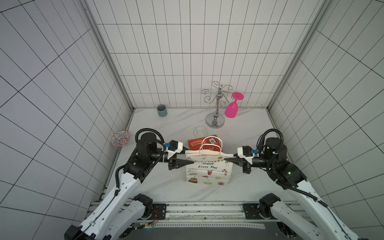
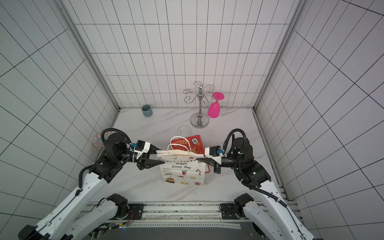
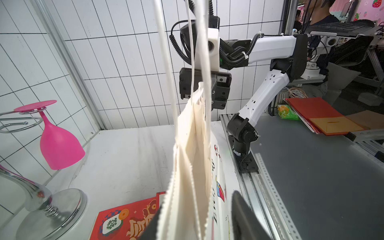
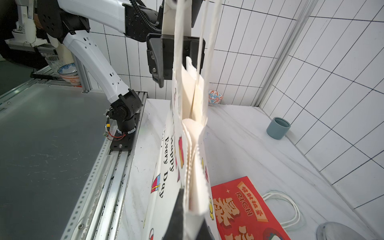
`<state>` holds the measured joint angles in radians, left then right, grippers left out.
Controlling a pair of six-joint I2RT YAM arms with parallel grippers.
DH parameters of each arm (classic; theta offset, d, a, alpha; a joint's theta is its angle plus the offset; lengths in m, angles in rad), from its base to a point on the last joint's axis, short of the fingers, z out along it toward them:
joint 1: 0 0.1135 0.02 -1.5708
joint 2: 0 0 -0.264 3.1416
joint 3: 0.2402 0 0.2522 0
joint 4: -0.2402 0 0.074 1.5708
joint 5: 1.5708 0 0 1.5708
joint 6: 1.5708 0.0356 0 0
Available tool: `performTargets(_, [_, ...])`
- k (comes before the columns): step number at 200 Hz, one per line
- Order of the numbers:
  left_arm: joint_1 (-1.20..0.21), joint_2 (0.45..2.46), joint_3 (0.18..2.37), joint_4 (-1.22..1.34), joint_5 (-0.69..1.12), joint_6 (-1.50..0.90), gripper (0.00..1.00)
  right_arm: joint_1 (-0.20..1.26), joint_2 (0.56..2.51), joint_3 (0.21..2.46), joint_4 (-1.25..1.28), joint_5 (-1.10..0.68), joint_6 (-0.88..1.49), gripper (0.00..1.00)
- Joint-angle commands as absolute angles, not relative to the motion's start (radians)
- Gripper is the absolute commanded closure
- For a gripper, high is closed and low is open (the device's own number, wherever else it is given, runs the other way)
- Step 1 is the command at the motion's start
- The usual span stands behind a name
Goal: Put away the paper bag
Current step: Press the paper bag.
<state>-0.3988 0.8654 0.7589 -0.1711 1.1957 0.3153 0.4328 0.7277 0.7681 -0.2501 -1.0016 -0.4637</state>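
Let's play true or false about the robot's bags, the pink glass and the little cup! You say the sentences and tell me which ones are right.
1. The pink glass hangs upside down on the metal rack. True.
2. The white paper bag lies flat on the table. False: it stands upright.
3. The red bag lies flat behind the white paper bag. True.
4. The blue-grey cup sits inside the patterned bowl. False: the cup stands alone by the back wall, and the bowl is by the side wall.
5. The right pincer is shut on the white paper bag's edge. True.
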Motion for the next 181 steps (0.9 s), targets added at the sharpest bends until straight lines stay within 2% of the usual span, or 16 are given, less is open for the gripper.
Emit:
performTargets(1, [-0.408, 0.881, 0.723, -0.124, 1.195, 0.291, 0.30, 0.433, 0.718, 0.810, -0.182, -1.034, -0.453, 1.00])
performTargets(14, [-0.411, 0.889, 0.714, -0.115, 1.196, 0.284, 0.30, 0.433, 0.715, 0.810, -0.175, -1.034, -0.451, 1.00])
performTargets(26, [-0.413, 0.894, 0.709, -0.112, 1.202, 0.285, 0.37, 0.433, 0.715, 0.813, -0.175, -1.029, -0.452, 1.00])
performTargets(66, [-0.410, 0.878, 0.712, -0.106, 1.198, 0.286, 0.95, 0.433, 0.707, 0.810, -0.192, -1.004, -0.446, 1.00])
performTargets(70, [-0.410, 0.875, 0.713, -0.106, 1.198, 0.286, 1.00, 0.433, 0.704, 0.808, -0.192, -1.000, -0.439, 0.97])
performTargets(89, [-0.408, 0.867, 0.719, -0.109, 1.202, 0.287, 1.00, 0.433, 0.687, 0.790, -0.191, -0.971, -0.391, 0.63])
performTargets(115, [-0.405, 0.856, 0.726, -0.093, 1.236, 0.276, 1.00, 0.433, 0.635, 0.722, -0.175, -0.950, -0.298, 0.11])
performTargets(119, [-0.405, 0.854, 0.726, -0.085, 1.243, 0.267, 1.00, 0.433, 0.624, 0.706, -0.165, -0.950, -0.287, 0.01])
performTargets(155, [-0.405, 0.859, 0.748, -0.023, 1.286, 0.196, 1.00, 0.445, 0.573, 0.559, 0.083, -1.006, -0.081, 0.01])
performTargets(181, [-0.404, 0.863, 0.770, 0.015, 1.288, 0.146, 1.00, 0.499, 0.598, 0.530, 0.081, -0.970, -0.089, 0.01])
